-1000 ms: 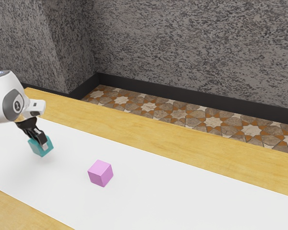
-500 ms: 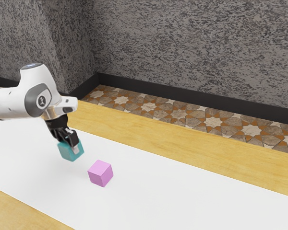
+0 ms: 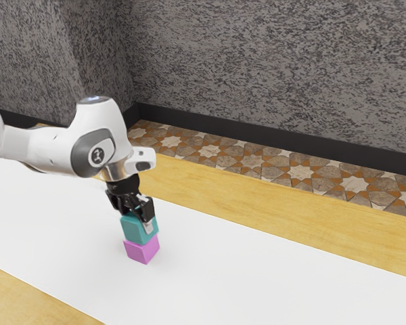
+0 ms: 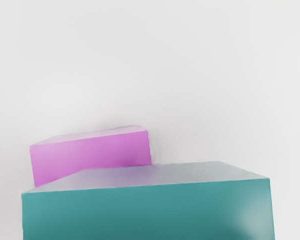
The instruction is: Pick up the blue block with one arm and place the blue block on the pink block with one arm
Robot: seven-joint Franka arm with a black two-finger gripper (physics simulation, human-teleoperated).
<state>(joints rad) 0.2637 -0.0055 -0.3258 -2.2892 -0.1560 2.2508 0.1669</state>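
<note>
The teal-blue block (image 3: 137,229) is held just above the pink block (image 3: 141,250) on the white table mat. My black gripper (image 3: 137,214) comes down from above and is shut on the blue block, its fingers clamping the block's upper sides. In the wrist view the blue block (image 4: 150,205) looms large just under the hand, with the pink block (image 4: 90,156) peeking out behind and below it, slightly offset.
The white mat (image 3: 271,277) stretches across the wooden table (image 3: 291,203), whose far edge borders a patterned tile floor (image 3: 284,166) and a speckled stone wall. The white arm (image 3: 61,145) reaches in from the exterior view's left.
My arm has carried the blue block toward the exterior view's right, from well left of the pink block to partly over it, and still holds it just above the pink block.
</note>
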